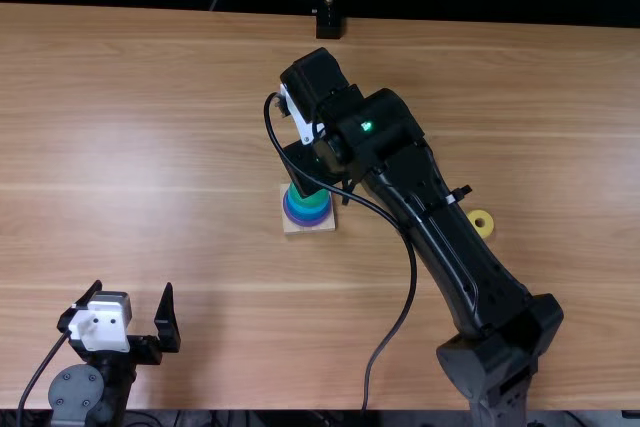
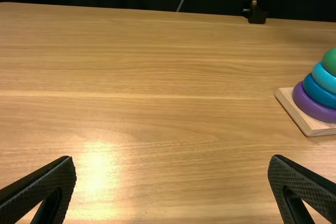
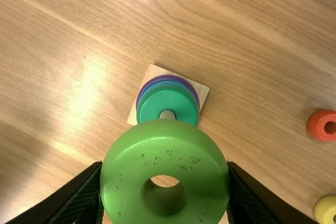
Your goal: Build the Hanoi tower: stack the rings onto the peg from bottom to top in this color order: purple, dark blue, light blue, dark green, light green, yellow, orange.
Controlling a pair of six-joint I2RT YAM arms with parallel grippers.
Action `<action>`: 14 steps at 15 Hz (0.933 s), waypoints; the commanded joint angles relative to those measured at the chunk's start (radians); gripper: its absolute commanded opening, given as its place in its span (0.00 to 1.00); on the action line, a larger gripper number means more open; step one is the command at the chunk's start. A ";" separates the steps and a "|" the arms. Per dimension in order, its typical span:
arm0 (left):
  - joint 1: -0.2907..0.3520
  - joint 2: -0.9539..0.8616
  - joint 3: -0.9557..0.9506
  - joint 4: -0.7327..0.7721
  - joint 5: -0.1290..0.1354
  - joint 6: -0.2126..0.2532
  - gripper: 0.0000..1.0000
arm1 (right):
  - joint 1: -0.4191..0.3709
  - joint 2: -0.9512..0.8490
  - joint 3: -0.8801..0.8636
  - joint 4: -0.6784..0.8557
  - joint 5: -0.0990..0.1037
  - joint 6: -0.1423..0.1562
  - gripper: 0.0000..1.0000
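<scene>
My right gripper (image 1: 312, 162) is over the back of the wooden base (image 1: 308, 227) in the top view. In the right wrist view, my right gripper (image 3: 165, 190) is shut on the light green ring (image 3: 163, 153), held between the camera and the peg (image 3: 167, 114). The peg carries the dark green ring (image 3: 168, 99) above light blue, dark blue and purple (image 3: 195, 94) ones. A yellow ring (image 1: 481, 224) lies right of the base, near an orange ring (image 3: 321, 125). My left gripper (image 1: 133, 309) stands open at the near left; the left wrist view shows that gripper (image 2: 173, 163) holding nothing.
The right arm (image 1: 460, 257) stretches diagonally over the table's right half, its cable hanging in a loop beside it. A black stand (image 1: 328, 23) is at the far edge of the table (image 1: 150, 127).
</scene>
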 commanded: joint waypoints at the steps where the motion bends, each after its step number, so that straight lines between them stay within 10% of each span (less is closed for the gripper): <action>1: 0.005 -0.012 -0.105 -0.079 0.013 0.015 1.00 | 0.000 -0.024 -0.008 0.002 0.002 -0.006 0.00; 14: 0.005 -0.012 -0.105 -0.079 0.013 0.015 1.00 | 0.003 0.037 -0.006 0.013 0.002 -0.006 0.00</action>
